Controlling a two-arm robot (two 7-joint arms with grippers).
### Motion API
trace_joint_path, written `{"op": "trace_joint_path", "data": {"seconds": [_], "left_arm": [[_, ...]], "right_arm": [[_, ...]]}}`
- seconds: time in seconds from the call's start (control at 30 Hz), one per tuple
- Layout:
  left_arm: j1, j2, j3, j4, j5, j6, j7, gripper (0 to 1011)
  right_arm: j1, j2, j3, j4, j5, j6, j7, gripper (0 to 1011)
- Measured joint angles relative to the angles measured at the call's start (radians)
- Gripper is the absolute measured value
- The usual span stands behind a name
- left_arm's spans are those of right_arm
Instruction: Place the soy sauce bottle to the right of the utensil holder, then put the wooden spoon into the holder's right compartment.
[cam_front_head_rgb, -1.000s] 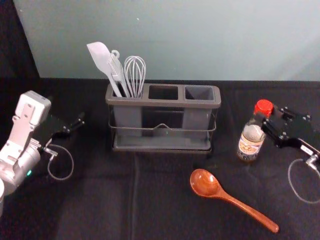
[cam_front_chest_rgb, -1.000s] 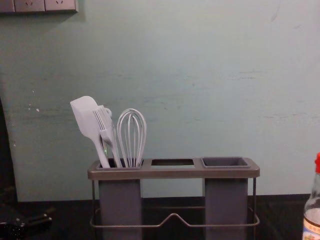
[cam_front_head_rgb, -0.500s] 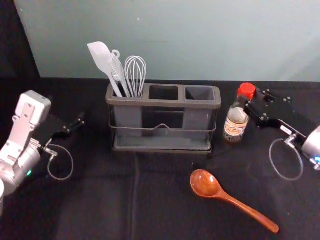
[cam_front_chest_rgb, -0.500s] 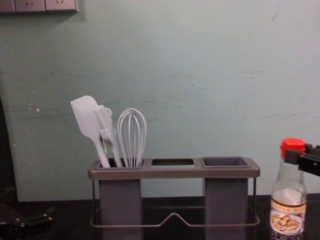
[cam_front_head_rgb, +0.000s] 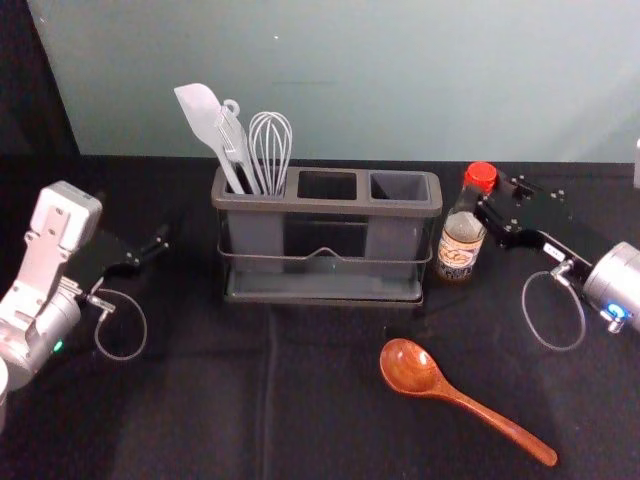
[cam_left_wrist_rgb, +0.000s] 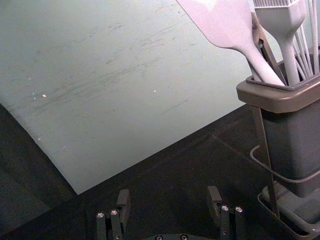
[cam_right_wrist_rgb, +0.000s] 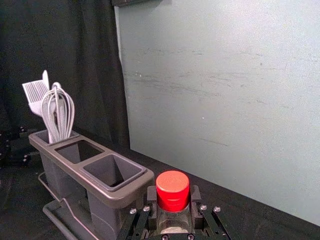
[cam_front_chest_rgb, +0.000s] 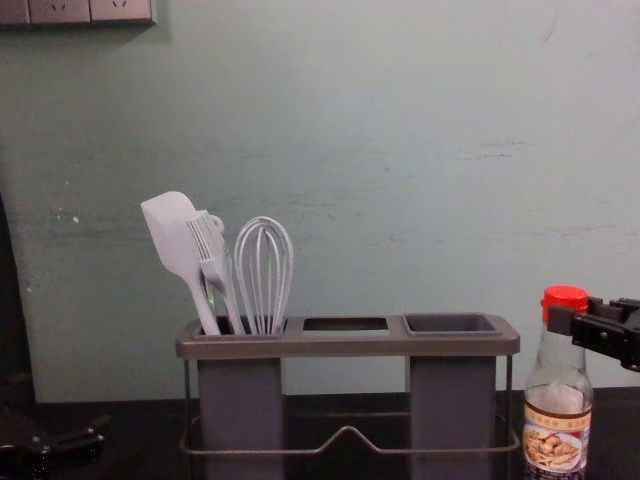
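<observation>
My right gripper (cam_front_head_rgb: 488, 204) is shut on the neck of the soy sauce bottle (cam_front_head_rgb: 460, 247), just under its red cap. The bottle stands upright close to the right end of the utensil holder (cam_front_head_rgb: 322, 207); whether its base touches the table I cannot tell. In the right wrist view the fingers of the right gripper (cam_right_wrist_rgb: 173, 201) press the neck from both sides. The wooden spoon (cam_front_head_rgb: 412, 369) lies in front of the holder, bowl toward it, handle toward the front right. My left gripper (cam_front_head_rgb: 158, 250) is parked at the left; in its wrist view the left gripper (cam_left_wrist_rgb: 169, 201) is open.
A white spatula (cam_front_head_rgb: 205, 119), a brush and a whisk (cam_front_head_rgb: 270, 150) stand in the holder's left compartment. Its middle opening (cam_front_head_rgb: 327, 185) and right compartment (cam_front_head_rgb: 398, 186) hold nothing visible. A pale wall (cam_front_head_rgb: 350, 80) rises behind the dark table (cam_front_head_rgb: 200, 400).
My right gripper has carried the bottle leftward and back, up beside the holder; in the last half second it moved slightly further left and lower. The left arm and spoon have stayed still.
</observation>
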Motion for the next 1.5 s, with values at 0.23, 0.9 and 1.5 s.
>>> {"op": "trace_joint_path", "data": {"seconds": [0.23,0.9,1.5], "left_arm": [[0.000,0.000,0.000,0.000,0.000,0.000,0.000,1005],[0.000,0.000,0.000,0.000,0.000,0.000,0.000,1005],[0.000,0.000,0.000,0.000,0.000,0.000,0.000,1005]], "right_arm": [[0.009,-0.009,-0.010,0.015,0.001,0.004,0.003,382],[0.004,-0.009,-0.013,0.018,-0.016,0.007,-0.005,382],[0.003,-0.011,-0.003,0.028,-0.008,0.006,-0.005,382]]}}
